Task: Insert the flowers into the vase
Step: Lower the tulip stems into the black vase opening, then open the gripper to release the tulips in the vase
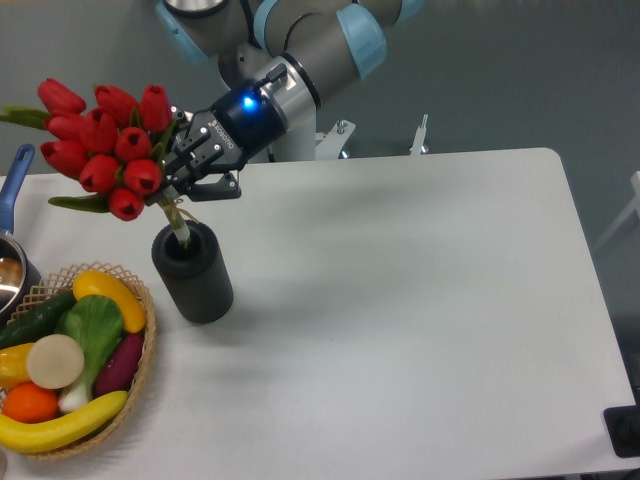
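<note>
**Flowers held over the vase, stem tips just inside its mouth**

The flowers (105, 135), a bunch of red tulip buds with green stems and a few leaves, are in the air at the upper left of the scene. The buds lean up and to the left, and the stems slant down and to the right. The lower stem ends reach into the round mouth of the vase (194, 272), a dark grey cylinder standing upright on the white worktop (420, 300). Only the stem tips appear to be inside; most of the stem length is above the rim.

The gripper (185, 180) comes in from the upper right on a grey and blue arm, with a blue light glowing at its wrist. Its jaws are clamped on the stems just below the buds.

Just to the lower left of the vase sits a wicker basket (148, 352) of toy fruit and vegetables. A blue-handled pot (12, 255) is partly visible at the left edge.

The step in hand looks like the insertion itself, only partly done. The next move likely calls for lowering the bunch further, bringing the stems closer to upright so they slide down inside the vase without catching the rim or tipping it. Only then should the jaws part.
</note>
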Tool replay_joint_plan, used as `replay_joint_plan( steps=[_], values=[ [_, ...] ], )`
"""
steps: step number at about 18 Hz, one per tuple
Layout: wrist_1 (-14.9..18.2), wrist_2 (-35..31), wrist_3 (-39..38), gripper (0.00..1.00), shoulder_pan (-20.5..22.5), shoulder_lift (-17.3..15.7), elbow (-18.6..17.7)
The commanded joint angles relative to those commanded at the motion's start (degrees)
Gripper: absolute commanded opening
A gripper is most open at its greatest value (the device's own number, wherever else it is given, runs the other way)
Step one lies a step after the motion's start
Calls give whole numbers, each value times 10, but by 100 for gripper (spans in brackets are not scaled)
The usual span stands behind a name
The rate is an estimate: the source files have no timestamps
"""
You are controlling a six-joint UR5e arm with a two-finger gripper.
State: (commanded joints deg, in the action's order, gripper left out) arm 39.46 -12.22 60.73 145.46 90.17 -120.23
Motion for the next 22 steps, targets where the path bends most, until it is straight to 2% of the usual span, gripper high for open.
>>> replay_joint_plan(
  steps=[6, 11, 14, 19, 22],
  values=[
    [0, -1, 6, 7, 0, 5, -15],
    [0, -2, 97, 15, 0, 31, -41],
    [0, -4, 102, 17, 0, 44, -46],
    [1, -6, 134, 46, 2, 70, -47],
    [1, -7, 135, 63, 10, 71, -61]
  ],
)
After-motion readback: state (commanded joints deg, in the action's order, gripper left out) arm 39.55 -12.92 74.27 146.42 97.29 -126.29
